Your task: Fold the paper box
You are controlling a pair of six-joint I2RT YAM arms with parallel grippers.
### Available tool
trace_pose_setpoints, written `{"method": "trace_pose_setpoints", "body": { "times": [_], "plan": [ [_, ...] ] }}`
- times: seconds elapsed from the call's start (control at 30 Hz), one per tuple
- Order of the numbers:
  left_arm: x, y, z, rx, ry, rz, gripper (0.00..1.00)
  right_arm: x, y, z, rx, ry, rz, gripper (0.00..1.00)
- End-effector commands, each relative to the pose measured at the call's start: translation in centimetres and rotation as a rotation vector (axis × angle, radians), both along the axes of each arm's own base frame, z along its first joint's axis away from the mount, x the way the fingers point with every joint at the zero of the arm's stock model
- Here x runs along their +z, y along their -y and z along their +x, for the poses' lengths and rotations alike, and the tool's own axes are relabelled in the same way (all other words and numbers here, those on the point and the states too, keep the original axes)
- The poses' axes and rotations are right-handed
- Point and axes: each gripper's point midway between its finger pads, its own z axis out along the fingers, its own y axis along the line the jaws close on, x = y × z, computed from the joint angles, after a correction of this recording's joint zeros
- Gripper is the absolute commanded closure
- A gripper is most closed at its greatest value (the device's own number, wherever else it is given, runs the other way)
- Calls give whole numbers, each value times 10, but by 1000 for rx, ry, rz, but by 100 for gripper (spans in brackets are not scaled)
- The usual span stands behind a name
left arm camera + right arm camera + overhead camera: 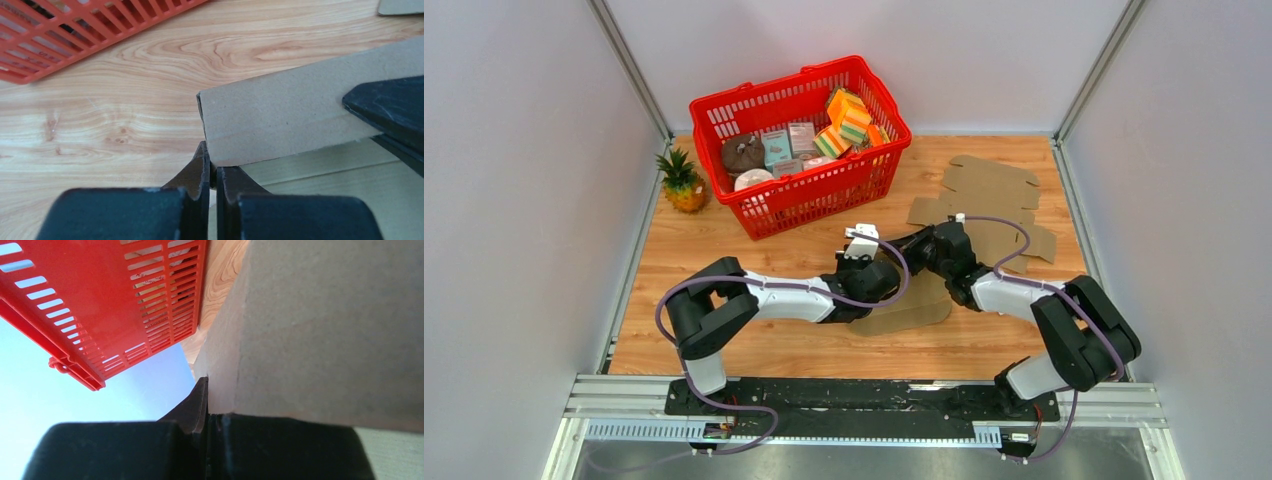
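Observation:
The paper box [916, 308] is a brown cardboard blank lying flat on the wooden table, with one flap [300, 117] raised upright. My left gripper [882, 272] reaches in from the left. In the left wrist view the left gripper [213, 162] is shut on the lower corner of that flap. My right gripper [908, 250] comes from the right. In the right wrist view the right gripper [206, 400] is shut on the flap's edge [310, 330]. A right fingertip [395, 107] shows pressed on the flap in the left wrist view. Both arms hide much of the box from above.
A red basket [879, 90] full of small goods stands at the back centre, close behind the grippers [125, 305]. A toy pineapple [682, 182] sits left of it. More flat cardboard blanks [989, 190] lie at the back right. White walls enclose the table.

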Motion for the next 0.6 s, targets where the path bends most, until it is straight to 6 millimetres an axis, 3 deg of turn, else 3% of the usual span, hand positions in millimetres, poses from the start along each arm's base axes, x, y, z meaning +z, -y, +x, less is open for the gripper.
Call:
{"method": "trace_pose_setpoints", "body": {
  "times": [0.0,0.23,0.27,0.3,0.37,0.53,0.57],
  "plan": [
    [5,-17,8,133,33,54,100,-24,-1,-27,30,-112,-20,100],
    [-6,-12,7,80,-11,-3,98,-10,-3,-38,26,-88,-50,100],
    [-6,-11,8,67,-10,-11,86,-8,-5,-38,29,-86,-45,100],
    [-7,-10,8,54,-7,-14,80,-8,-6,-39,32,-88,-42,100],
    [-6,-7,9,49,0,-26,74,-8,-7,-40,33,-96,-38,100],
    [-4,-9,13,68,18,5,88,-9,-14,-47,44,-124,-12,100],
    [-7,-15,12,85,9,30,97,-10,-15,-48,44,-123,-16,100]
  ]
}}
